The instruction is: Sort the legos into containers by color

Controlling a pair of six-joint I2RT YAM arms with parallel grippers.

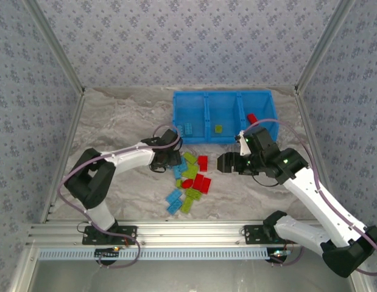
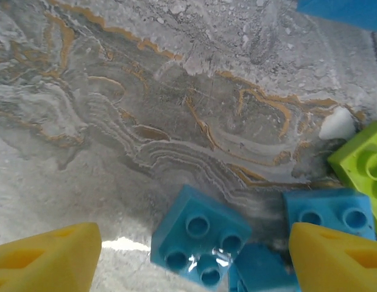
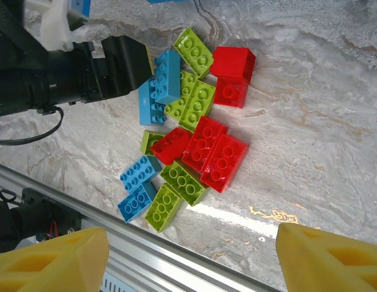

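- On the bench (image 1: pixel 115 121), near the tray (image 1: pixel 221 94), the brick pile (image 1: pixel 189 179) lies loose.
- Left fingers (image 2: pixel 48 258) are wide and empty, straddling 1 blue brick (image 2: pixel 200 243): lower squarely, then close across its sides.
- Right fingers (image 3: pixel 54 258) are wide and empty beside the pile: steer clear.

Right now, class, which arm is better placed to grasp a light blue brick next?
Left. The left end effector, open, hangs over a light blue brick, a finger on each side; the right end effector sits off beside the pile.
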